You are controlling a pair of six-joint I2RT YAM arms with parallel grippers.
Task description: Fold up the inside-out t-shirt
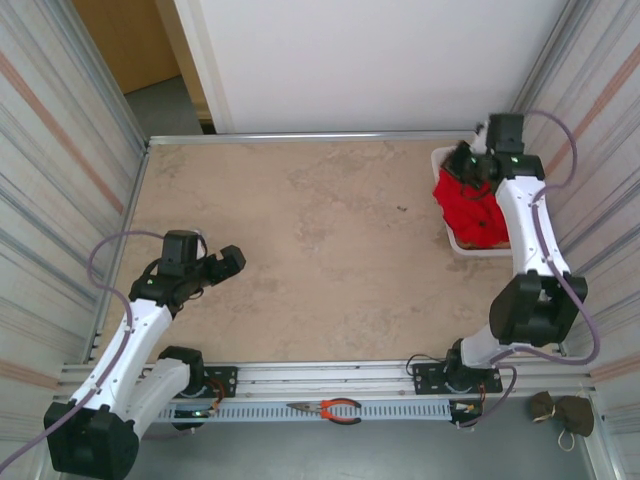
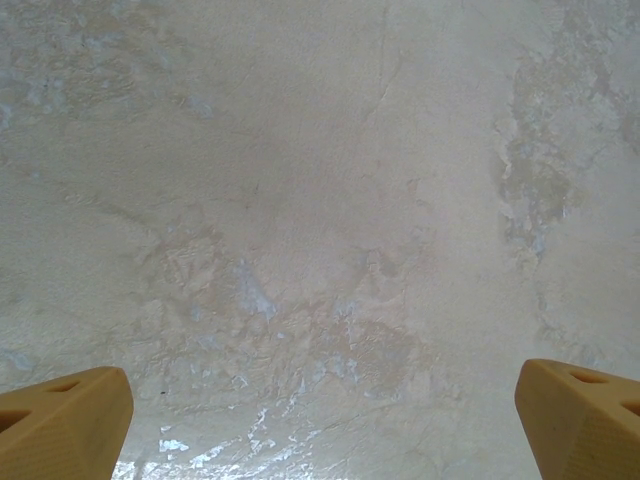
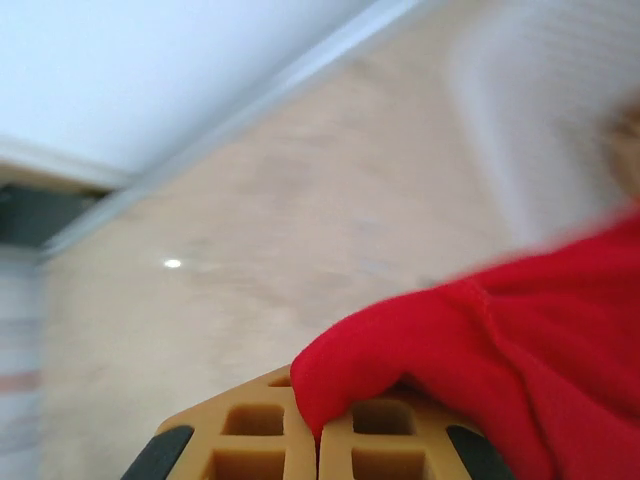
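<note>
The inside-out t-shirt (image 1: 472, 205) is a bright red bundle in a white tray (image 1: 468, 246) at the table's far right. My right gripper (image 1: 462, 163) is over its far end, shut on a fold of the red cloth. In the right wrist view the tan fingers (image 3: 250, 440) press together with the t-shirt (image 3: 500, 350) pinched between them and draped off to the right. My left gripper (image 1: 222, 265) hovers open above the bare table at the near left, far from the shirt. Its two tan fingertips (image 2: 65, 425) stand wide apart with nothing between them.
Metal rails edge the beige tabletop (image 1: 320, 240), with corrugated walls on both sides. Orange-handled pliers (image 1: 330, 409) lie on the front rail between the arm bases. A small brown object (image 1: 560, 415) sits off the table at the near right.
</note>
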